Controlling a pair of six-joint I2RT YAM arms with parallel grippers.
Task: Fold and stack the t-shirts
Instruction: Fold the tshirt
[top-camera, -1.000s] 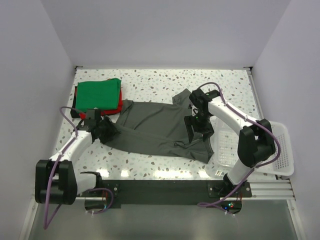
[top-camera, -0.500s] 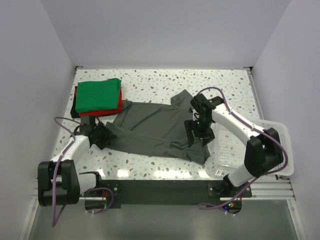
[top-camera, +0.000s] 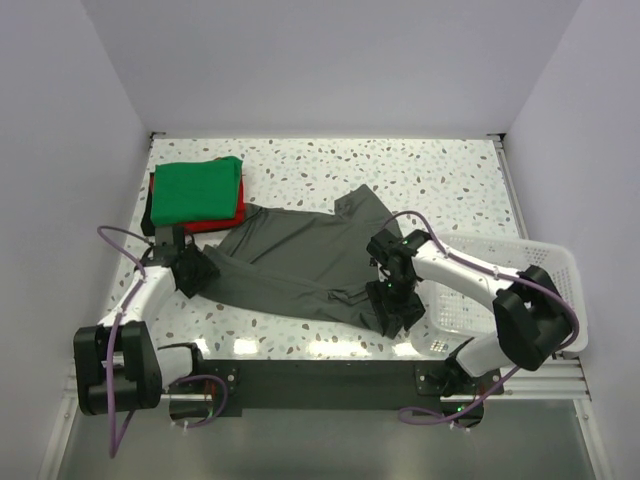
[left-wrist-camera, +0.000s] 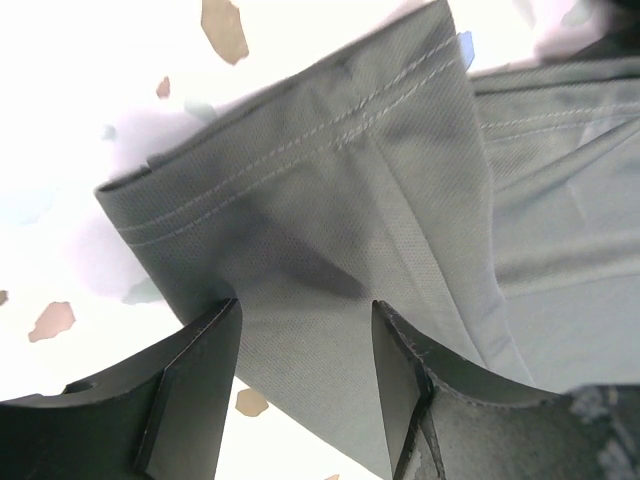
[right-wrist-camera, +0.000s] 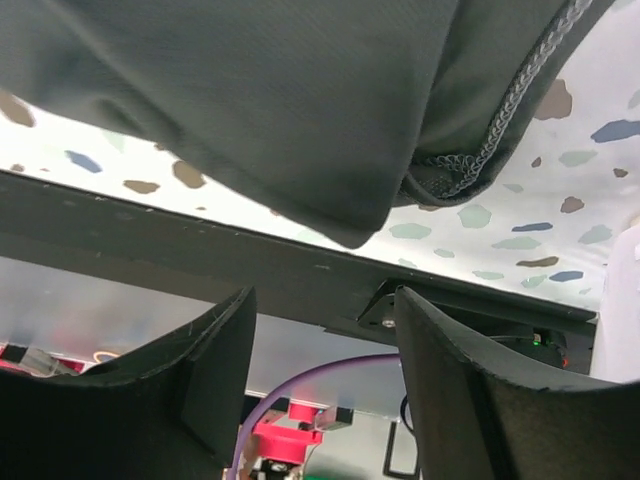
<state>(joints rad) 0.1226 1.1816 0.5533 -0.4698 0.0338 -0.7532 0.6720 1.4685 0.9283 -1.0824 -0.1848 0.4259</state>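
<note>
Bright, even light falls from above. Beyond the left gripper (left-wrist-camera: 300, 385) the table (left-wrist-camera: 90, 90) glares to blown-out white. The right gripper's fingers (right-wrist-camera: 215, 385) are dark and soft, with the background between them blurred.

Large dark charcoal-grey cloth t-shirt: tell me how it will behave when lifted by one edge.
The large dark charcoal-grey cloth t-shirt will probably droop limply, since it lies wrinkled and bunched. Its thin stitched hem suggests it is light and likely to slide across the table.

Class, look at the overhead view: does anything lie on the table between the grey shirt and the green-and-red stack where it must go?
Nothing visible does. The grey shirt lies right beside the stack, bare table around them.
</note>
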